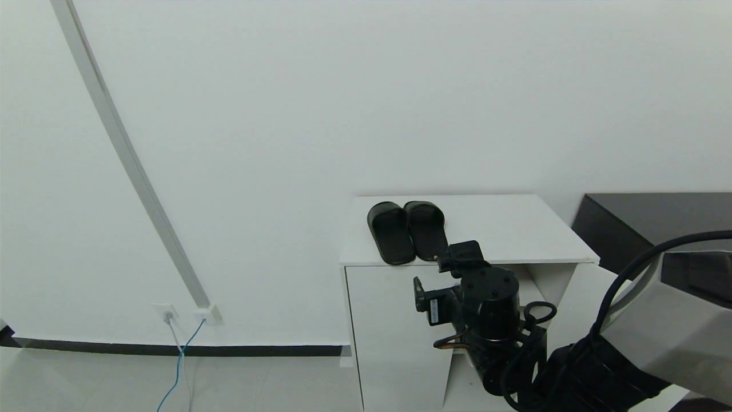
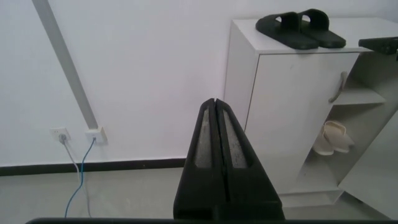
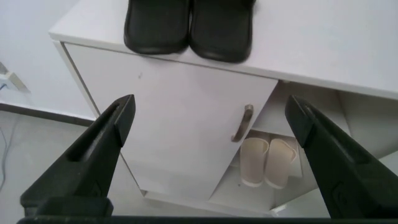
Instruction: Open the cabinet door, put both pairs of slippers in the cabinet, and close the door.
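Right gripper is hovering with its fingers spread wide in front of the white cabinet, framing the door and its handle; left gripper is hovering farther off, fingers pressed together. Black slippers, matte and broad-strapped, are lying side by side, soles down, at the centre of the head view on the cabinet top's left front corner, heels at the edge, toes pointing toward the wall, long axes running front to back. Pale slippers are sitting inside the open compartment at lower right.
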